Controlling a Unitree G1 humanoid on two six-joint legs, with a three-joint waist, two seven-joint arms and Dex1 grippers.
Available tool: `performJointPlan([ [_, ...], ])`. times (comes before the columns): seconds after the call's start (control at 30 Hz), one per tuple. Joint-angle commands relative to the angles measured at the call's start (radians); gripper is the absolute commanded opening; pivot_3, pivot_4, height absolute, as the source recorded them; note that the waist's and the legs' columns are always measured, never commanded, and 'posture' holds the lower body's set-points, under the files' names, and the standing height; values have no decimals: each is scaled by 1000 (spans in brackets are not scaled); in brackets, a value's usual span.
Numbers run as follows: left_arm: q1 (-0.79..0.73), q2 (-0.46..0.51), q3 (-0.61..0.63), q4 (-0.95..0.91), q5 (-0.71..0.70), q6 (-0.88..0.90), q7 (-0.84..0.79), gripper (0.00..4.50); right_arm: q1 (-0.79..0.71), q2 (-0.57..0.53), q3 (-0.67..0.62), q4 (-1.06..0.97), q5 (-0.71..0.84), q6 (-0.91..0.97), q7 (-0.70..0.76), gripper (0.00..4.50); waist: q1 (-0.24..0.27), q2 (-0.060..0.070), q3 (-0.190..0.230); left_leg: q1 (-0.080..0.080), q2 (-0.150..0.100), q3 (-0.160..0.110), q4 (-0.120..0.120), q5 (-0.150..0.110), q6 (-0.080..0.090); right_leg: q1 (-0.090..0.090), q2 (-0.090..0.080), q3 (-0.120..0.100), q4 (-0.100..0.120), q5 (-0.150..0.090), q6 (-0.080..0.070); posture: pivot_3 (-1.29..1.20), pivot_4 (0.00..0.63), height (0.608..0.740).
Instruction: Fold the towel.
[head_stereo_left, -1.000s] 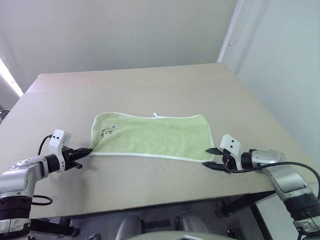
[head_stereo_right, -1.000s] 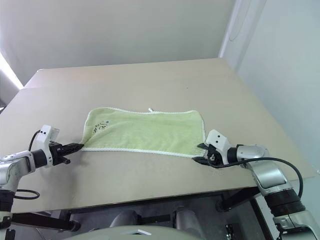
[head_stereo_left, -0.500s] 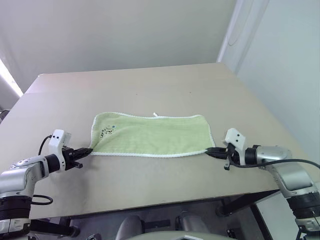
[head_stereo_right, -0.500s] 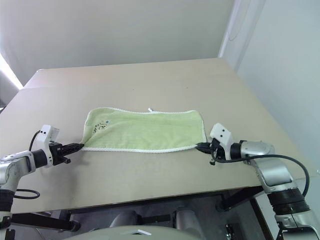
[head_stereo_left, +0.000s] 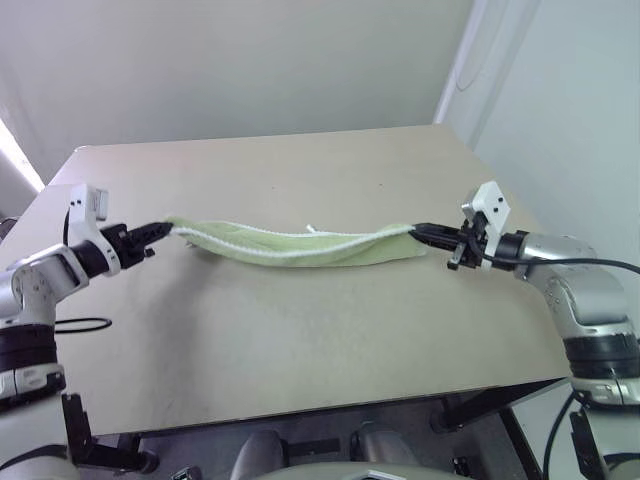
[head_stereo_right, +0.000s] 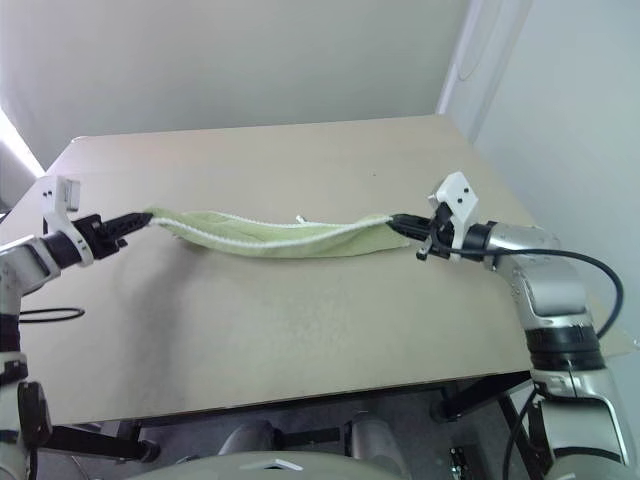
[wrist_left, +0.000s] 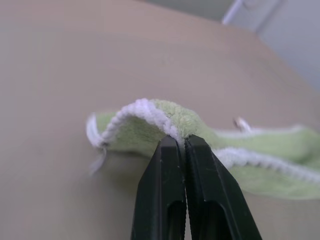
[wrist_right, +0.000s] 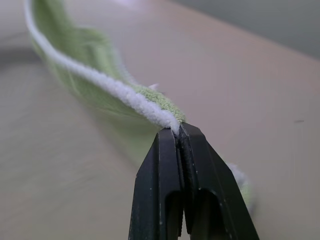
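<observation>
Towel: the light yellow-green towel (head_stereo_left: 300, 246) is up off its near side, strung between the two grippers across the middle of the table (head_stereo_left: 300, 340), sagging a little in the centre.
Towel edge: the white stitched edging (head_stereo_left: 250, 243) runs along the top of the raised fold, from one gripper to the other.
Towel far side: the far long edge lies down on the tabletop, and the small white tag (head_stereo_left: 312, 229) pokes out from it toward the table's far edge.
Left gripper: the left gripper (head_stereo_left: 163, 229) is held above the table toward its left edge, black fingers (wrist_left: 167, 170) pressed together on the towel's near left corner; the left wrist view has the white edging pinched right at the fingertips.
Right gripper: the right gripper (head_stereo_left: 418, 231) hangs above the table toward its right edge, fingers clamped tight on the near right corner; the right wrist view shows the edging caught between the tips.
Height: both pinched corners are at about the same level, clear of the tabletop.
Table: a plain beige top, with the towel lying nearer its far half than its near edge.
</observation>
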Motion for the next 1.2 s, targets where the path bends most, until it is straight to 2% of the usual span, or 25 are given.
performJointPlan([
  [0.03,-138,-6,-14,160,59,-97,38,0,-123,34,9,121,-73,-113,-52,13,-7,0,0,0,0,0,0,0,0,0,0,0,0,1,1,0,0,740],
  [0.23,-428,-12,-16,513,142,-294,104,0,-353,80,12,442,-184,-291,-171,13,-19,-1,1,-3,0,0,0,0,0,-1,0,0,-1,5,3,0,0,740],
  [0.37,-569,-3,-13,674,176,-404,138,0,-505,91,-8,646,-224,-405,-249,13,-26,-1,1,-4,-1,1,-3,0,0,-5,0,1,-1,5,3,0,0,740],
  [0.5,-633,8,-40,739,222,-475,123,0,-602,81,-31,764,-223,-494,-275,13,-38,0,1,-13,0,0,-3,0,0,-13,0,1,0,5,3,0,0,740],
  [0.63,-618,41,-51,737,236,-439,49,0,-567,65,-40,734,-178,-488,-172,13,-46,0,1,-16,-1,0,-3,0,0,-16,-1,1,0,5,4,0,0,740],
  [0.7,-574,61,-65,703,243,-392,-20,0,-482,55,-30,641,-156,-465,-91,13,-47,0,1,-17,-1,0,-3,0,0,-16,-1,1,0,5,4,0,0,740],
  [0.83,-389,113,-95,537,229,-253,-159,0,-263,17,-27,361,-86,-328,31,13,-46,2,2,-16,-1,-1,-3,0,0,-16,-1,1,3,5,4,0,0,740],
  [0.93,-160,154,-95,279,195,-87,-200,0,-98,-25,-40,129,-25,-191,80,13,-47,4,3,-17,-1,-1,1,0,0,-17,-1,2,7,5,4,0,0,740],
  [1.07,140,200,-14,-89,77,151,-220,0,72,-84,-66,-92,45,-50,100,13,-42,2,3,-16,0,-1,4,0,0,-18,-1,3,12,5,3,0,0,740],
  [1.17,289,216,45,-232,27,252,-208,0,174,-126,-88,-212,98,31,116,13,-36,2,4,-11,0,-1,5,0,0,-14,0,3,13,2,3,0,0,740],
  [1.2,331,222,56,-264,18,275,-205,0,209,-140,-98,-251,122,60,124,13,-34,1,4,-4,0,-1,5,0,0,-8,0,3,13,0,3,0,0,740],
])
